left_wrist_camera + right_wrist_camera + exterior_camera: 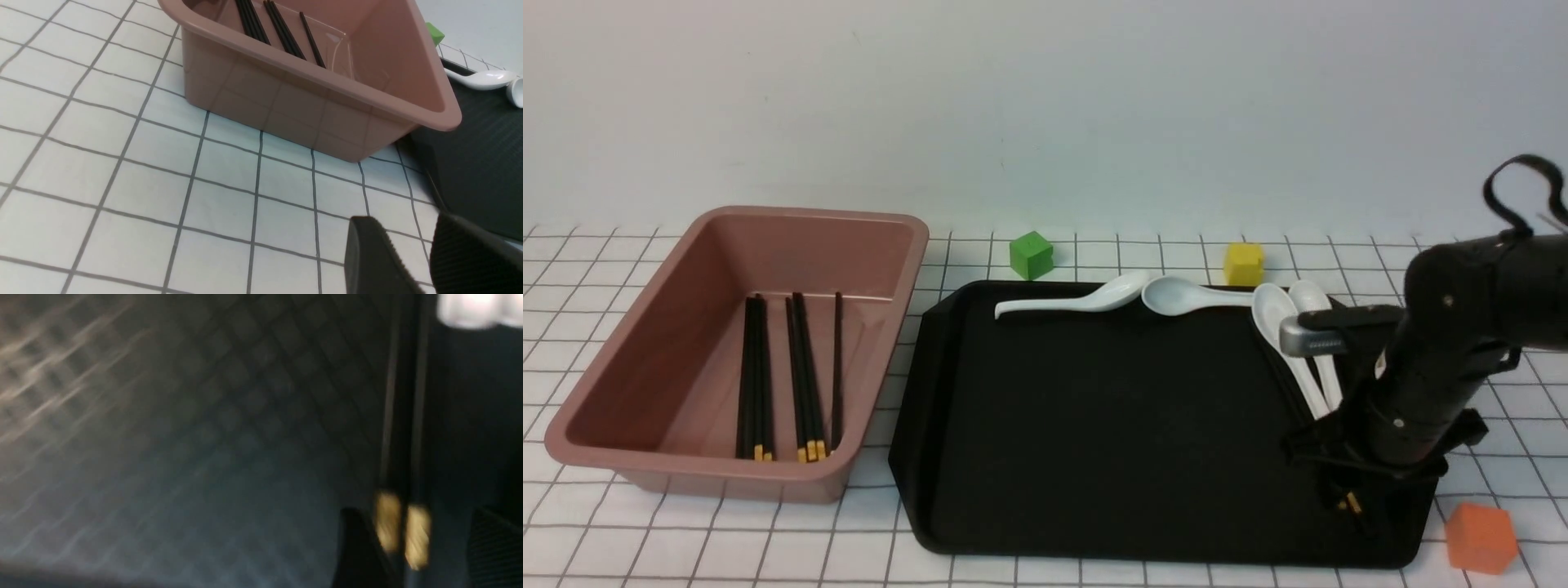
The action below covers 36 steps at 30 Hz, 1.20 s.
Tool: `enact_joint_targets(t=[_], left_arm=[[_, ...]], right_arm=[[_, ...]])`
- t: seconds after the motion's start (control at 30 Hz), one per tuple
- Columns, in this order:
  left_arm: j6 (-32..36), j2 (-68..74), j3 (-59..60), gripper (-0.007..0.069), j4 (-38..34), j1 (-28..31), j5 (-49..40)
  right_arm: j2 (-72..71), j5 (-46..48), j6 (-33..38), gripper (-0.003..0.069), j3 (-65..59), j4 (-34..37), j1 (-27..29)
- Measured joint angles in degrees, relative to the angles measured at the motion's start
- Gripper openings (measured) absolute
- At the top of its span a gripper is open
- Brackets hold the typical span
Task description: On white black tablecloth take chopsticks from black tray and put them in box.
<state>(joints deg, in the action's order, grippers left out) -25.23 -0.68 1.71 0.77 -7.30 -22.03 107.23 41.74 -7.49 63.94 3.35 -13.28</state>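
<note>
A pair of black chopsticks with yellow-gold bands (pixel 1349 501) lies at the right side of the black tray (pixel 1111 425) on the checked tablecloth (pixel 768 539). My right gripper (pixel 1364 482) is low over them. In the right wrist view, which is blurred, the chopsticks (pixel 402 457) lie between the open fingers of that gripper (pixel 412 512), closer to one finger (pixel 355 547). The pink box (pixel 735 343) at the left holds several chopsticks (pixel 800 376). My left gripper (pixel 404 222) is open and empty above the cloth, near the box (pixel 318 102) and the tray's corner (pixel 478 163).
Several white spoons (pixel 1201 296) lie along the tray's far and right edges. A green cube (pixel 1031 254) and a yellow cube (pixel 1243 264) stand behind the tray. An orange cube (pixel 1480 536) sits by its near right corner.
</note>
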Motion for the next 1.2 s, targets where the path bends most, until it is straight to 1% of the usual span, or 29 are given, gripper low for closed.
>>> enact_joint_targets(t=[0.1,0.17,0.2,0.27,0.3,0.4,0.5,0.6,0.63,0.73,0.8,0.83,0.87,1.0,1.07,1.13,1.2], left_arm=[[0.0,0.0,0.0,0.0238,0.0,0.0,0.0],[0.0,0.0,0.0,0.0238,0.0,0.0,0.0],[0.0,0.0,0.0,0.0238,0.0,0.0,0.0],[0.0,0.0,0.0,0.0238,0.0,0.0,0.0],[0.0,0.0,0.0,0.0238,0.0,0.0,0.0],[0.0,0.0,0.0,0.0238,0.0,0.0,0.0],[0.0,0.0,0.0,0.0238,0.0,0.0,0.0],[0.0,0.0,0.0,0.0238,0.0,0.0,0.0],[0.0,0.0,0.0,0.0238,0.0,0.0,0.0],[0.0,0.0,0.0,0.0238,0.0,0.0,0.0],[0.0,0.0,0.0,0.0238,0.0,0.0,0.0],[0.0,0.0,0.0,0.0238,0.0,0.0,0.0],[0.0,0.0,0.0,0.0238,0.0,0.0,0.0],[0.0,0.0,0.0,0.0238,0.0,0.0,0.0],[0.0,0.0,0.0,0.0238,0.0,0.0,0.0],[0.0,0.0,0.0,0.0238,0.0,0.0,0.0],[0.0,0.0,0.0,0.0238,0.0,0.0,0.0]], right_arm=[[1.5,-0.5,-0.1,0.0351,0.9,-0.7,0.0],[1.8,-0.3,-0.1,0.0309,1.1,-1.1,0.0],[1.8,-0.1,-0.1,0.0272,1.1,-1.4,0.0],[1.8,0.4,0.1,0.0165,1.1,-1.7,0.0],[1.3,0.9,0.5,0.0133,1.2,-1.1,-0.1],[-0.4,3.5,2.0,0.0142,0.9,1.6,-1.6],[-4.7,7.1,3.3,0.0142,1.6,5.7,-4.8],[-8.4,9.6,3.8,0.0142,6.1,10.3,-9.8],[-8.5,9.7,3.8,0.0142,6.5,10.6,-10.2],[-7.7,9.2,4.0,0.0142,15.3,14.7,-17.0],[-5.2,7.0,4.1,0.0142,21.4,16.9,-20.8],[-4.4,6.8,4.1,0.0142,22.8,17.1,-21.2],[-0.9,4.1,4.1,0.0142,28.7,18.5,-24.1],[9.4,-3.3,4.0,0.0142,40.5,19.9,-29.3],[16.0,-5.8,3.3,0.0142,47.5,20.0,-31.4],[20.7,-6.1,2.8,0.0144,51.4,20.0,-32.4],[24.8,-5.5,2.2,0.0164,55.1,20.0,-33.0]])
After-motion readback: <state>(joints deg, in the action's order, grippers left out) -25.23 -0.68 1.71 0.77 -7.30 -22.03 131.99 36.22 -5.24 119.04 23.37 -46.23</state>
